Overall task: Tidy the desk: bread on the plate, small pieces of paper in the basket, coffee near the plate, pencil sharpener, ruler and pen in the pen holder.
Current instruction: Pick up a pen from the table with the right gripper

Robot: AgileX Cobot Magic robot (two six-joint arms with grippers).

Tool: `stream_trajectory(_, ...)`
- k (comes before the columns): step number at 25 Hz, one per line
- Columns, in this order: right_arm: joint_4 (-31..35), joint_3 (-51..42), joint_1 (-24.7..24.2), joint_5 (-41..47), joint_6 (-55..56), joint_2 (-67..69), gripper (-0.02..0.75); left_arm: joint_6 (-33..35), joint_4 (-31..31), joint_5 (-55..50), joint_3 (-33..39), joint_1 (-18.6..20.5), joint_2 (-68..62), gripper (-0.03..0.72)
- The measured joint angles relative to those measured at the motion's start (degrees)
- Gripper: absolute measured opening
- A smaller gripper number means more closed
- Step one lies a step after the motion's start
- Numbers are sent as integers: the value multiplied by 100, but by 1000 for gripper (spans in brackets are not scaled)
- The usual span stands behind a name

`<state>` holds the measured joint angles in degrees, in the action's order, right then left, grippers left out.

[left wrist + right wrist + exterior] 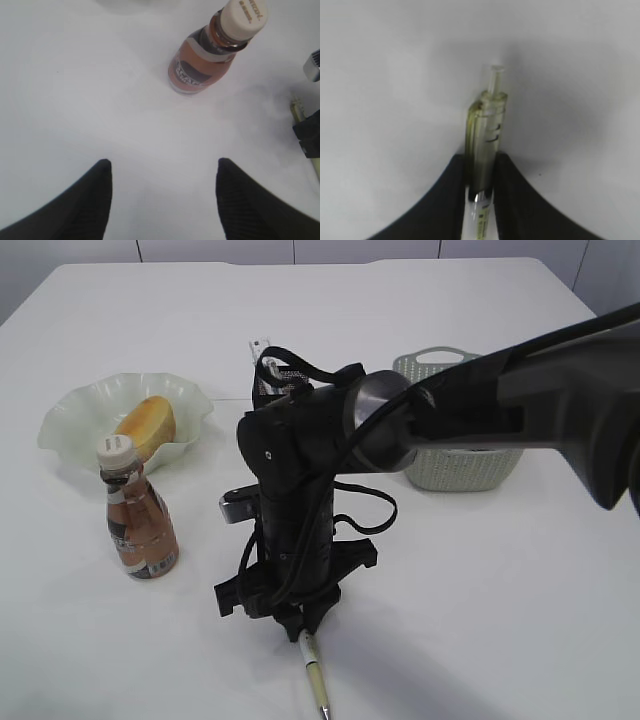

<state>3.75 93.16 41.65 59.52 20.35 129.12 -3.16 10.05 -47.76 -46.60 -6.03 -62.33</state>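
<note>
Jaws of the right gripper (480, 192) stand nearly closed, pressed against both sides of the pen (485, 150); the right wrist view shows the clear yellowish barrel clamped between the two dark fingers (447, 200), clicker end pointing away from the camera. Jaws of the left gripper (162, 200) stand wide apart over bare table (75, 100), holding nothing.

Differences between views: the right wrist view shows the contact of fingers and pen. The exterior view shows the pen (315, 675) lying on the table, its tip end projecting toward the camera from under the right gripper (298, 625). The left wrist view shows the coffee bottle (212, 50) from above, with a little of the pen at the right edge. The left gripper is outside the exterior view.

Count: one pen; one coffee bottle (140, 515), upright, just in front of the plate; one glass plate (75, 410) with wavy rim; one bread roll (148, 425) on that plate; one pale green basket (460, 465) behind the right arm; one dark mesh pen holder (278, 375), mostly hidden by the arm. Its contents cannot be made out.

Pose: the right arm (520, 400) enters from the right edge and bends at the wrist, and the gripper points straight down at the table near the front edge.
</note>
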Motion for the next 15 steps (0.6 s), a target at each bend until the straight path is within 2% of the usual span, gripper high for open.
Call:
stream_trajectory(4, 12, 11, 0, 0, -108, 0, 111, 0, 0, 0, 0, 0, 0, 479)
stream_trajectory(15, -59, 0, -47, -75, -255, -198, 108, 0, 0, -46, 0, 0, 0, 479)
